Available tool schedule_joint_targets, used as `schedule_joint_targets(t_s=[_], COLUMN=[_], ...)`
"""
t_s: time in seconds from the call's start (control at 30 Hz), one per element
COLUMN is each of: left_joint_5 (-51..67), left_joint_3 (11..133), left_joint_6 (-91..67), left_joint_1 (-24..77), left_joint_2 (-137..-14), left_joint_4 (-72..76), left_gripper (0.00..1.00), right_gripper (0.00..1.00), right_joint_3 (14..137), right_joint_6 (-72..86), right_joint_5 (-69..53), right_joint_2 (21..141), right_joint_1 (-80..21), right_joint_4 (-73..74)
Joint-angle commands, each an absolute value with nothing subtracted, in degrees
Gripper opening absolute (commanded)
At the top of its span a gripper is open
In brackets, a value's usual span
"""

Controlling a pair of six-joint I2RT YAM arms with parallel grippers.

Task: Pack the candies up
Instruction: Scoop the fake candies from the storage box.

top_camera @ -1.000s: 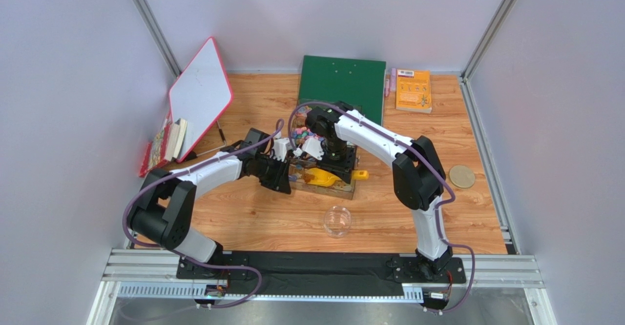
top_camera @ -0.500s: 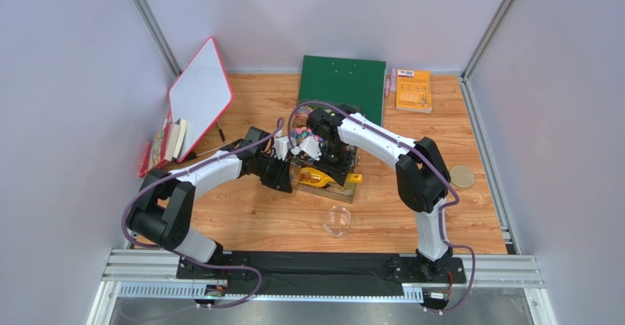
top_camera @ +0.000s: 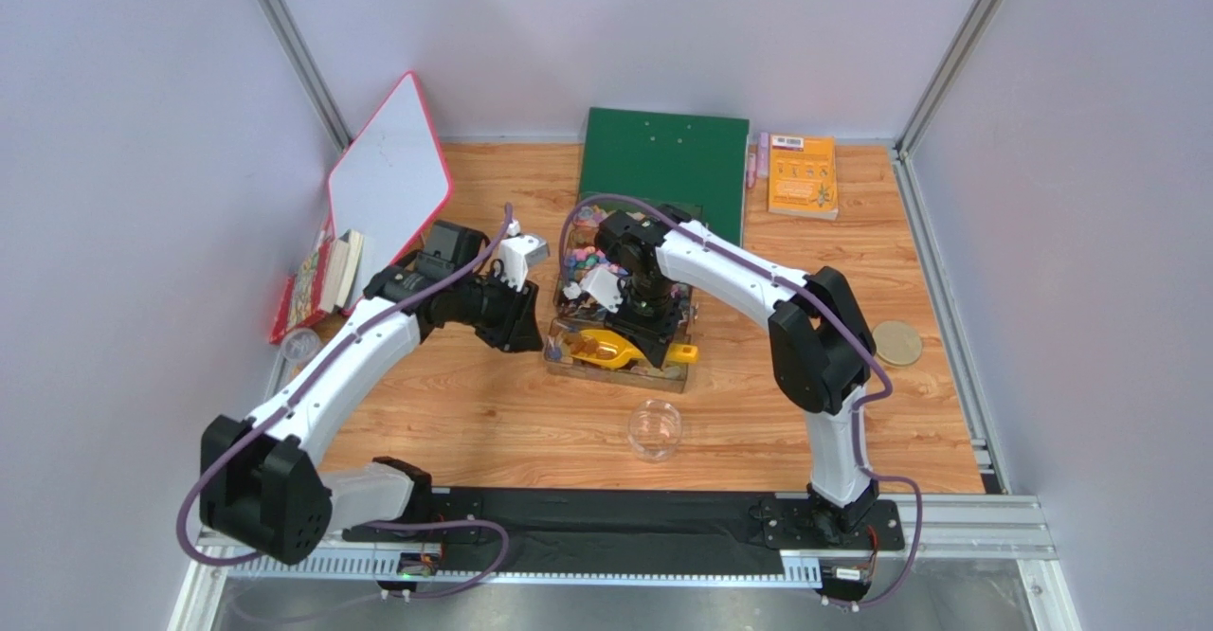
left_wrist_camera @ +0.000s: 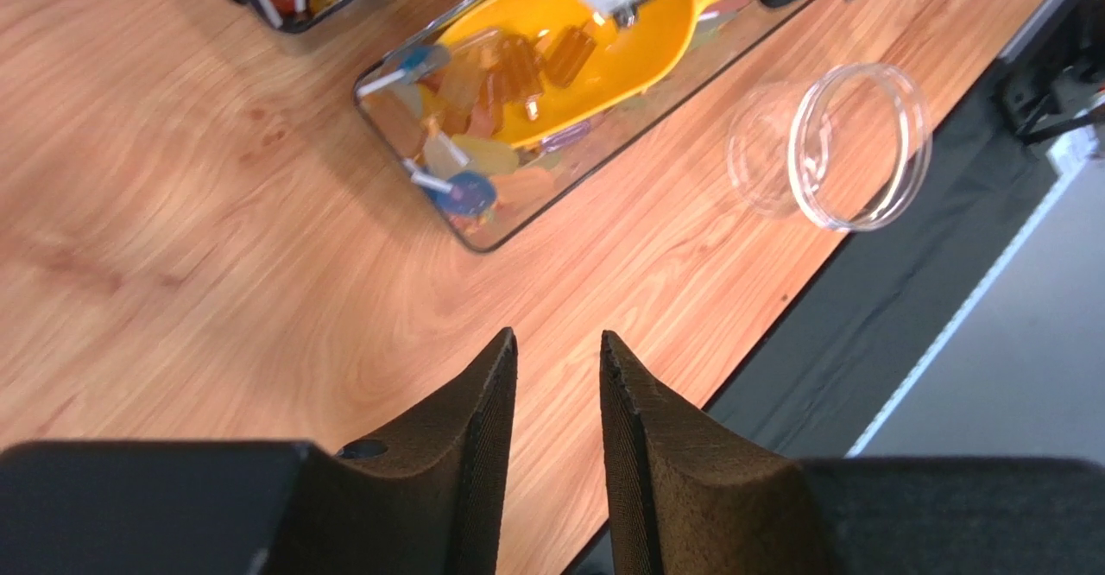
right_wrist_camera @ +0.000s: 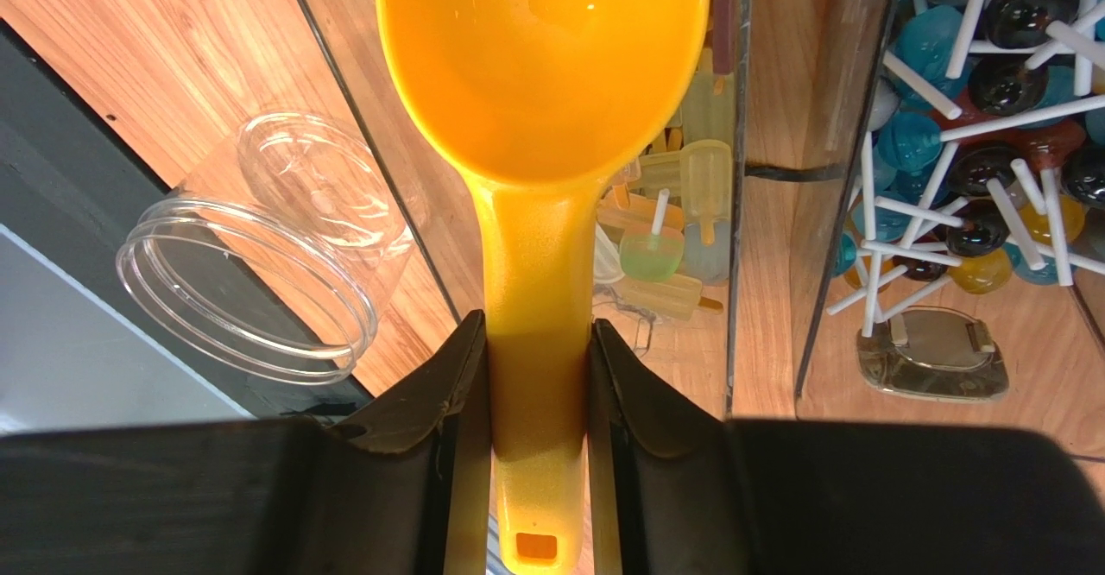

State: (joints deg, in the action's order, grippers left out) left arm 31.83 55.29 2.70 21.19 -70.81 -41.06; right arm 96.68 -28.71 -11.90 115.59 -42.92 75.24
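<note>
The candies (left_wrist_camera: 483, 184) are small lolly-shaped sweets, yellow, green, orange and blue, lying in a clear box (top_camera: 570, 354) at the table's middle; a few (left_wrist_camera: 519, 64) sit in the yellow scoop (left_wrist_camera: 584, 25). My right gripper (right_wrist_camera: 536, 329) is shut on the scoop's handle, with the bowl (right_wrist_camera: 545, 57) dipped into the box over more candies (right_wrist_camera: 662, 245). In the top view the right gripper (top_camera: 648, 316) stands over the box. My left gripper (left_wrist_camera: 558, 342) is open and holds nothing, hovering over bare wood left of the box (left_wrist_camera: 389, 77). From above, the left gripper (top_camera: 521, 321) is just clear of the box.
An empty clear jar (top_camera: 655, 429) lies near the front edge, also in the wrist views (left_wrist_camera: 843, 145) (right_wrist_camera: 260, 271). Round lollipops (right_wrist_camera: 986, 70) fill the neighbouring compartment. A whiteboard (top_camera: 387, 184), books (top_camera: 321, 283), green board (top_camera: 665, 169), orange book (top_camera: 802, 176) and round disc (top_camera: 896, 343) ring the table.
My left arm has risen, staying beside the box, and its jaws have opened a little. The right gripper has carried the scoop slightly nearer and lower in the box.
</note>
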Motion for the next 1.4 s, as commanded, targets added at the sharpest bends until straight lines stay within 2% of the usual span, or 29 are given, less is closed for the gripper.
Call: schedule_joint_targets(t_s=[0.0, 0.27, 0.43, 0.77, 1.37], left_joint_5=[24.1, 17.7, 20.1, 26.2, 25.8], left_joint_3=[55.4, 56.3, 59.7, 59.9, 67.0], left_joint_6=[8.0, 4.6, 2.5, 0.3, 6.8], left_joint_1=[20.9, 19.3, 19.3, 19.7, 18.9], left_joint_2=[-69.3, -84.3, -92.1, -94.4, -93.5], left_joint_4=[-46.2, -38.4, -36.7, -36.4, -43.1], left_gripper=[0.37, 0.36, 0.34, 0.34, 0.41], right_gripper=[0.0, 0.0, 0.0, 0.0, 0.0], right_joint_3=[95.4, 97.6, 97.9, 96.9, 82.4], right_joint_6=[-25.8, -27.7, -27.2, -25.7, -26.8], right_joint_5=[-12.8, -6.3, -5.7, -8.7, -12.7], right_joint_2=[113.9, 116.8, 117.7, 118.7, 105.0], right_joint_1=[-44.0, -45.7, -46.7, -45.6, -42.8], right_joint_4=[75.2, 75.5, 74.4, 72.3, 52.6])
